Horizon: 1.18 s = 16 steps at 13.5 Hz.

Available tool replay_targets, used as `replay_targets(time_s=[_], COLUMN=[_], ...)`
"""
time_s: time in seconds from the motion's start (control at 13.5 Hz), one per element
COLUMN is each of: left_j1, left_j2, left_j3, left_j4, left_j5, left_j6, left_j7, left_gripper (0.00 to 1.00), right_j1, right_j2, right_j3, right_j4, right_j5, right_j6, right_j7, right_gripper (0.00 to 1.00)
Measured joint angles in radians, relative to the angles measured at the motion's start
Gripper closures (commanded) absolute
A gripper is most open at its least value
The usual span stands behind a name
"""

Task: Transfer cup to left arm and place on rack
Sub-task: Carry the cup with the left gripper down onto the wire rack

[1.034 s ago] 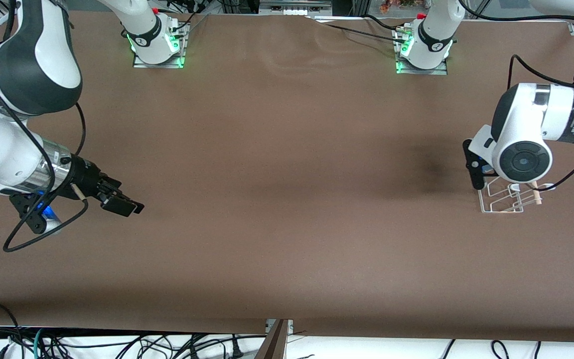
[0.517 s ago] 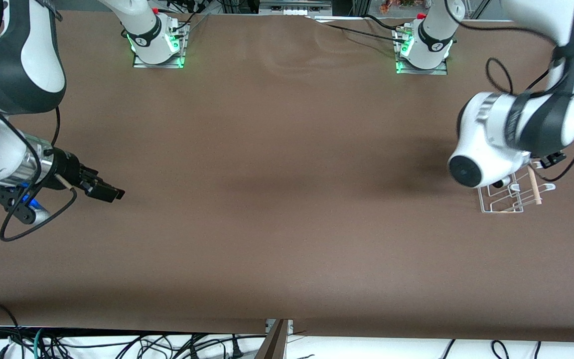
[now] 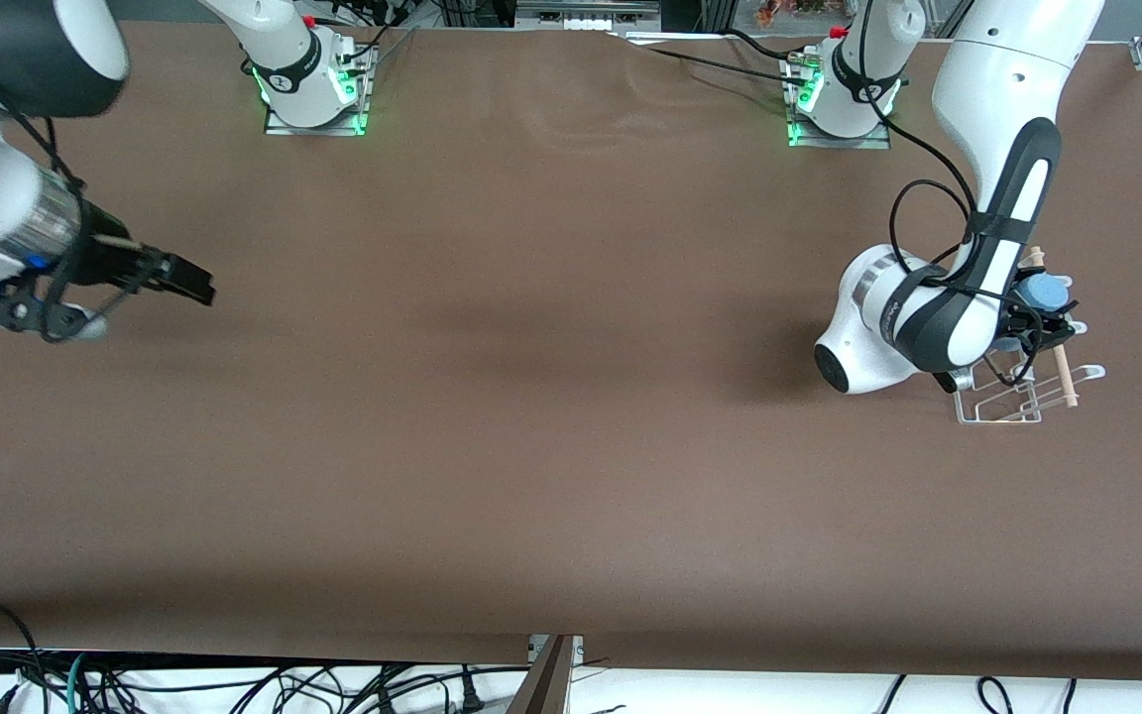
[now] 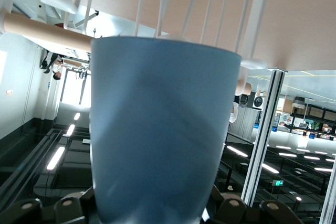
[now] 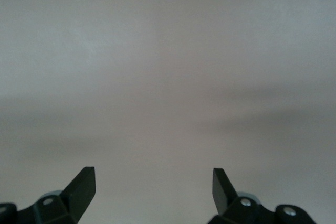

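Note:
My left gripper [image 3: 1030, 319] is shut on the light-blue cup [image 3: 1043, 291] and holds it over the white wire rack [image 3: 997, 405], close to the rack's wooden dowel [image 3: 1064, 377]. In the left wrist view the cup [image 4: 157, 129] fills the middle between the jaws of the left gripper [image 4: 157, 216]. Its wide end points at the rack's wires [image 4: 210, 9] and dowel [image 4: 42, 31]. My right gripper [image 3: 190, 283] is open and empty over bare table at the right arm's end. The right wrist view shows the right gripper [image 5: 154, 187] with nothing between its fingers.
The rack stands at the left arm's end of the brown table [image 3: 551, 397]. The left arm's black cable [image 3: 913, 198] loops above the table beside the arm. Both arm bases [image 3: 311, 84] stand along the table's edge farthest from the front camera.
The left arm has swung its wrist round, so the cup now shows above the rack by the dowel. The right arm has drawn back toward its own end, away from the front camera.

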Motion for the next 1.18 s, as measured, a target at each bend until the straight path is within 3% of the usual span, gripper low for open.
replay_targets(time_s=[0.44, 0.52, 0.59, 0.67, 1.18], left_j1=[0.011, 0.016, 0.022, 0.03, 0.045], left_j2=[-0.003, -0.003, -0.003, -0.003, -0.048], left_j3=[0.003, 0.003, 0.003, 0.003, -0.001], left_j4=[-0.048, -0.058, -0.072, -0.087, -0.07], left_j5=[0.046, 0.052, 0.059, 0.068, 0.056], left_j6=[0.014, 0.023, 0.036, 0.047, 0.058], left_j7=[-0.014, -0.019, -0.03, -0.045, -0.079], left_gripper=[1.0, 0.96, 0.68, 0.01, 0.0], right_j1=[-0.03, -0.03, -0.03, -0.03, -0.031], right_j2=[-0.032, -0.032, -0.032, -0.032, -0.022], right_j3=[0.017, 0.019, 0.02, 0.02, 0.019], right_j4=[-0.023, -0.023, -0.023, -0.023, -0.023], right_j5=[0.0, 0.0, -0.001, -0.001, -0.033], right_j6=[-0.048, -0.051, -0.051, -0.051, -0.051], right_j7=[-0.096, -0.096, -0.097, -0.097, -0.149], right_gripper=[0.01, 0.01, 0.01, 0.01, 0.01])
